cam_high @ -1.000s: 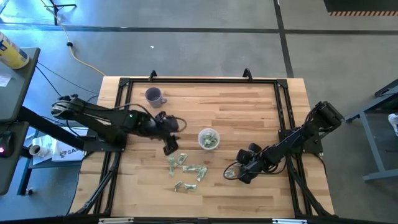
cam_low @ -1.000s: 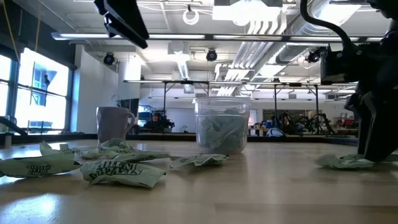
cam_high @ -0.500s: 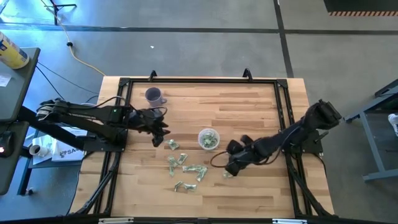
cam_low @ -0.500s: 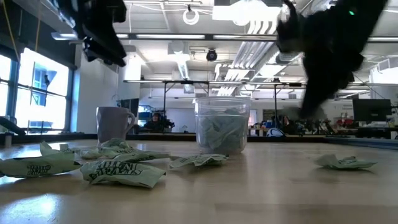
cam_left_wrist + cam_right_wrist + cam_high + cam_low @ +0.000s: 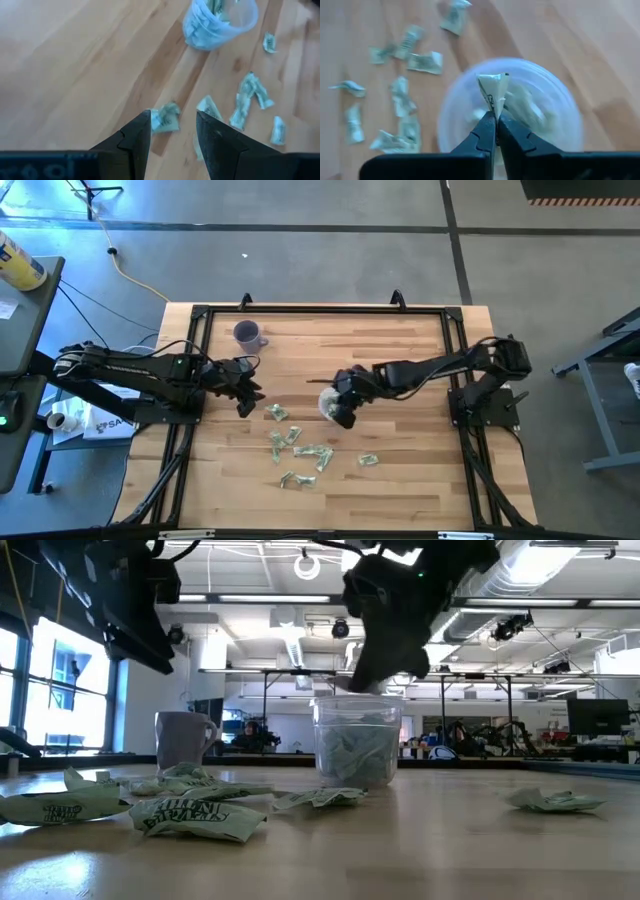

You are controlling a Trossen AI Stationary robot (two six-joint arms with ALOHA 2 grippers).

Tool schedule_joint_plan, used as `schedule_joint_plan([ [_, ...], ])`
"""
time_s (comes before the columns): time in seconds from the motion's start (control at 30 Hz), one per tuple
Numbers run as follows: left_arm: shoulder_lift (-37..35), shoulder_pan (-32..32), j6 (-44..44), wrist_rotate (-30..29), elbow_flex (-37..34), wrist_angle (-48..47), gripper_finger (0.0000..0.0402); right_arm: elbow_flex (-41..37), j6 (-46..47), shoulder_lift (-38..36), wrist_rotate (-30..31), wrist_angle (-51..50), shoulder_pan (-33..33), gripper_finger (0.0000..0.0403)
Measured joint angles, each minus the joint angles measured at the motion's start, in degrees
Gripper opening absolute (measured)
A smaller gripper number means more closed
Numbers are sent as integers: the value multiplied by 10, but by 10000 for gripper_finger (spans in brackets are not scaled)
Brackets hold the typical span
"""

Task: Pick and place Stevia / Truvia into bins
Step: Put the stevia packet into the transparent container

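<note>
High view: the right gripper (image 5: pixel 341 406) hangs over the clear cup (image 5: pixel 330 406) at table centre, its fingers pinched tight on one sachet (image 5: pixel 493 91) above the cup's mouth. The left gripper (image 5: pixel 243 392), jaws parted and empty, hovers at the cup's nine o'clock. Loose sachets (image 5: pixel 297 450) lie scattered at its six o'clock.

1. This is a robotics lab or workshop in a large open industrial hall, not a home.
2. The wooden table (image 5: pixel 412 342) carries a black metal frame (image 5: pixel 320 309) and stands on a bare grey concrete floor (image 5: pixel 300 260) marked with dark lines.
3. Exposed ducts and pipes (image 5: pixel 440 580) run across the ceiling, along with hanging lights (image 5: pixel 307 565).
4. Behind the table, further metal frames (image 5: pixel 300 675) and benches with monitors (image 5: pixel 590 720) fill the room.
5. Tall windows (image 5: pixel 60 680) light one side.
6. A loose cable (image 5: pixel 130 275) trails over the floor.
</note>
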Motion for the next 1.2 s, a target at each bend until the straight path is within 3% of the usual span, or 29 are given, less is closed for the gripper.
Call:
schedule_joint_plan([
  [0.13,-12,0,-23,17,-5,-19,190,1,-9,10,-16,7,-8,68],
  [0.3,-10,0,-25,35,-6,-55,190,1,-6,-9,-9,-15,-2,166],
  [0.43,17,0,18,42,-6,-58,190,1,-43,-42,55,-45,29,238],
  [0.57,70,0,109,61,-7,-12,190,2,-57,-76,124,-108,62,281],
  [0.8,206,0,265,66,-6,135,191,2,0,-85,151,-221,98,293],
  [0.97,271,0,295,64,-2,128,191,1,42,-85,192,-237,129,293],
  [1.2,287,0,331,42,31,131,191,1,71,-85,197,-265,140,293],
])
